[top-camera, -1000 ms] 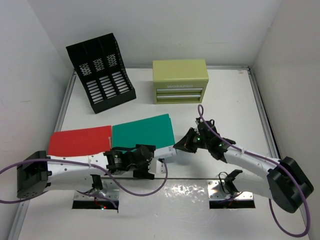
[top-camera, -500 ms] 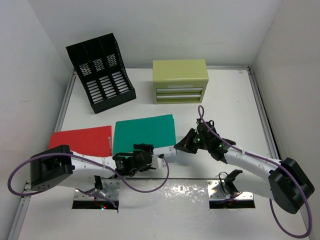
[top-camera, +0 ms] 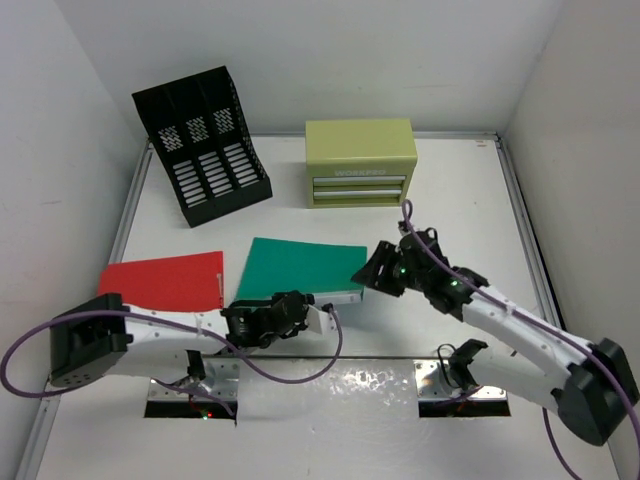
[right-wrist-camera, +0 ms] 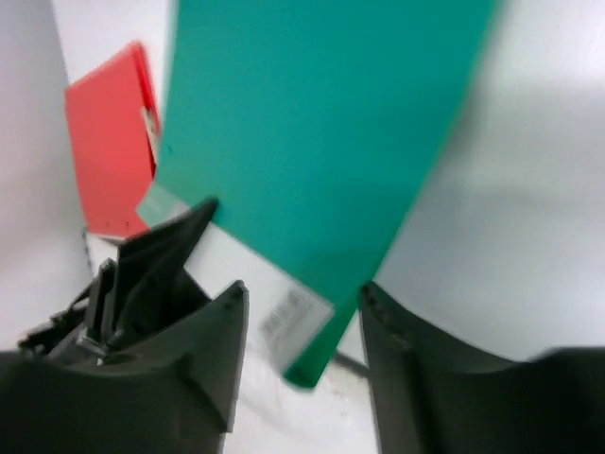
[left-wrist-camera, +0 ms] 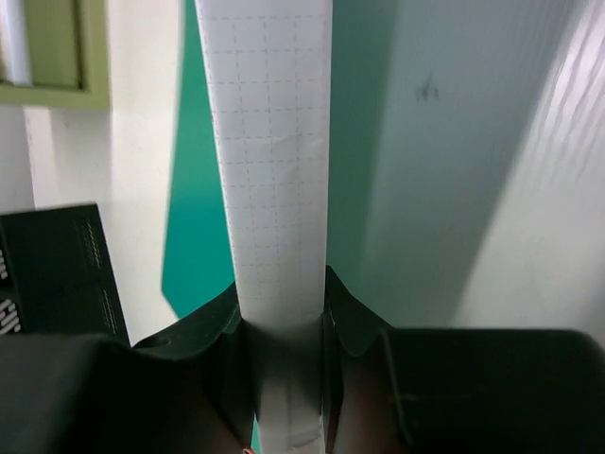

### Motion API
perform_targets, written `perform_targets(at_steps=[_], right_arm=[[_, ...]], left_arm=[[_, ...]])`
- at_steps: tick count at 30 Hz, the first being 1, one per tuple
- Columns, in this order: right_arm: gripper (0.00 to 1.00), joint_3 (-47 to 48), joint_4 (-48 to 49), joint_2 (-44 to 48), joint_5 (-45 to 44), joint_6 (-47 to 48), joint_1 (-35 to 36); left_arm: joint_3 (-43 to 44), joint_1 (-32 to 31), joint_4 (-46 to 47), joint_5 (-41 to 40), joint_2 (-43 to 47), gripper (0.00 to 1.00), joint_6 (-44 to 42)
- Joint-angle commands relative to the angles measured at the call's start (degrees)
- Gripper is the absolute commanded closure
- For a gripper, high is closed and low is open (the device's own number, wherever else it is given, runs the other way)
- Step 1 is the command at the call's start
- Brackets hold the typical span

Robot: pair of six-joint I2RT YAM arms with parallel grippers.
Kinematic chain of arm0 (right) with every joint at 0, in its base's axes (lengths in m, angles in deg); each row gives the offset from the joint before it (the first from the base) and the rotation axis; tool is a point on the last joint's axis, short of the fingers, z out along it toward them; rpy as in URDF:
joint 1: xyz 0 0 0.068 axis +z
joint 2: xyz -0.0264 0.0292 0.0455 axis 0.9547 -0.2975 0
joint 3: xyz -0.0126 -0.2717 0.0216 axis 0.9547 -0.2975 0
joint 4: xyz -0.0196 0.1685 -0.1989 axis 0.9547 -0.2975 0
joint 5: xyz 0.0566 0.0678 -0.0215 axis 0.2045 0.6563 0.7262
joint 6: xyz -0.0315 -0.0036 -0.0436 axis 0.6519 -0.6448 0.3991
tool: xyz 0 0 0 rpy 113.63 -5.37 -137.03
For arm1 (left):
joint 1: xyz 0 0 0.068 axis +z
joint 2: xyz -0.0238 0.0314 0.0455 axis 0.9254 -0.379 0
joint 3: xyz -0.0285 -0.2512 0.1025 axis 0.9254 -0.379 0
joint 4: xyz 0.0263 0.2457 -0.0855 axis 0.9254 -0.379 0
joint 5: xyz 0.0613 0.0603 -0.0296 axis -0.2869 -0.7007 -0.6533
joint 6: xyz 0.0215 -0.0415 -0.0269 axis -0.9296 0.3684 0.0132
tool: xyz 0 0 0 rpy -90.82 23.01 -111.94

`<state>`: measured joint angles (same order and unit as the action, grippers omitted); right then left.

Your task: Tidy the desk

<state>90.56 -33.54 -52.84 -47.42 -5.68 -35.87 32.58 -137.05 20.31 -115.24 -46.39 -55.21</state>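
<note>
Left gripper [left-wrist-camera: 281, 326] clamped on green folder's [top-camera: 300, 265] white edge strip. Right gripper [right-wrist-camera: 302, 295] jaws apart, straddling its 3 o'clock corner. Folder lies mid-desk [top-camera: 460, 210], red folder [top-camera: 160, 280] at its 9 o'clock.

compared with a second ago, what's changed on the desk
The green folder turned clockwise and slid right, opening a gap to the red folder it had lain beside. The left gripper has clamped on its white near edge; the right gripper stays at its right corner, fingers apart. The red folder, black file rack and olive drawer box did not move.
</note>
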Motion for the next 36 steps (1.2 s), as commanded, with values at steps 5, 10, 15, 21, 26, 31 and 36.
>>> perform_targets(at_steps=[5, 10, 15, 21, 26, 31, 36], right_arm=[[0.31, 18.29, -21.82, 11.03, -22.99, 20.76, -1.22], [0.3, 19.17, -22.87, 15.79, -27.74, 22.96, -1.22], [0.3, 20.14, -23.41, 16.05, -29.06, 24.19, -1.22], [0.3, 19.97, -22.0, 16.41, -29.6, 25.33, -1.22], [0.3, 18.65, -20.07, 16.67, -29.42, 26.74, -1.31], [0.3, 17.77, -18.92, 16.76, -30.03, 28.94, -1.31], [0.3, 16.54, -14.71, 15.44, -28.63, 31.92, -1.22]], left_arm=[[11.71, 6.55, -9.49, 8.74, 14.2, 1.0, 2.88], [19.1, 10.61, -15.65, 15.17, 21.59, 1.0, 3.85], [27.17, 11.04, -18.2, 10.0, 24.14, 1.0, 5.96], [40.61, 13.32, -15.3, -8.89, 25.03, 1.0, 10.26], [48.19, 17.37, -12.41, -17.07, 22.75, 1.0, 10.89], [54.34, 21.14, -11.26, -19.38, 15.9, 1.0, 11.06], [64.36, 36.07, -12.31, -13.68, 5.26, 1.0, 18.6]])
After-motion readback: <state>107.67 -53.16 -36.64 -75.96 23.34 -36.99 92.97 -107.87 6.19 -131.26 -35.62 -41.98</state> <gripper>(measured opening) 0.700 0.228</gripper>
